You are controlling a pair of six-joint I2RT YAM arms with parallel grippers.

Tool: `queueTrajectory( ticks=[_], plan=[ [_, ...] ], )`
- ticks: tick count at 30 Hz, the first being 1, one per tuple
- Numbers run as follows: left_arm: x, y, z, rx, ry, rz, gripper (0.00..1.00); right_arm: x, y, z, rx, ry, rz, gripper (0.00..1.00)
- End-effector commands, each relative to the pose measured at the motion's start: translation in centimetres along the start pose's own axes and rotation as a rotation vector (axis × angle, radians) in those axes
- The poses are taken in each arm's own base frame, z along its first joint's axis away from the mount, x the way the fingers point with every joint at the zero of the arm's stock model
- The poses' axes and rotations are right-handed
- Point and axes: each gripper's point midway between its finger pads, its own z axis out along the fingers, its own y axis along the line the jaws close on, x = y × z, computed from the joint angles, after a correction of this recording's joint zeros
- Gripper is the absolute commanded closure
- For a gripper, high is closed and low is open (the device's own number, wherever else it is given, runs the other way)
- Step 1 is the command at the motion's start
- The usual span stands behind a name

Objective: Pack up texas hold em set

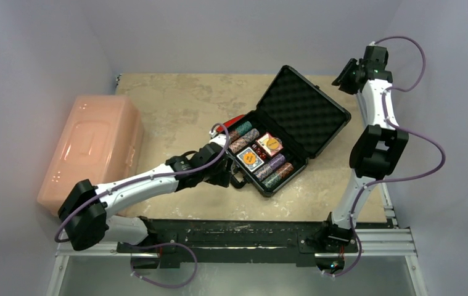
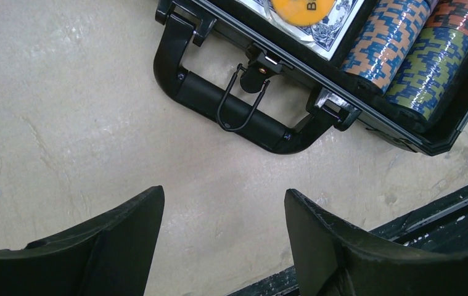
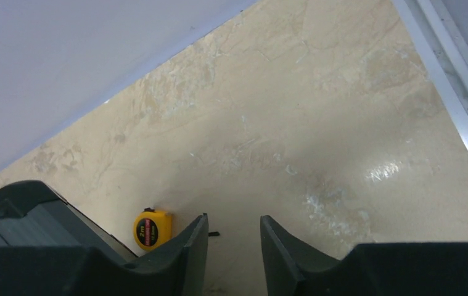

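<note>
The black hard case lies open mid-table, its egg-crate foam lid tilted back. Inside are chip rolls and two card decks with orange discs on them. In the left wrist view the case's handle and latch loop lie flat toward me, with chip rolls and a deck behind. My left gripper is open and empty, just short of the handle. My right gripper is open and empty, raised high at the far right beyond the lid.
A large pink plastic bin stands at the table's left edge. A yellow tape measure lies behind the lid. A red-handled tool peeks out left of the case. A black rail runs along the near edge.
</note>
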Motion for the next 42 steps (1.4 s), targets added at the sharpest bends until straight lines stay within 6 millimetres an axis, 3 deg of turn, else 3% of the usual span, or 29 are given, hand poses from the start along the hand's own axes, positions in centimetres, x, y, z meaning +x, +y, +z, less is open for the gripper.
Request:
queueTrajectory(
  ticks=[1, 9, 25, 31, 42],
  plan=[
    [-0.2, -0.7, 1.4, 0.028, -0.011, -0.058, 0.30, 0.2, 1.8, -0.1, -0.109, 0.041, -0.051, 0.63],
    [1.0, -0.8, 3.2, 0.034, 0.023, -0.081, 0.33, 3.0, 2.0, 1.0, -0.174, 0.133, -0.065, 0.75],
    [3.6, -0.9, 5.7, 0.051, 0.061, -0.126, 0.33, 8.4, 6.0, 0.1, -0.294, 0.273, -0.189, 0.75],
    [3.9, -1.2, 6.5, 0.067, 0.048, -0.145, 0.34, 10.1, 8.7, -0.7, -0.326, 0.296, -0.241, 0.75],
    [4.3, -1.5, 7.9, 0.085, 0.035, -0.156, 0.34, 12.9, 11.1, -1.7, -0.369, 0.337, -0.276, 0.76]
  ],
)
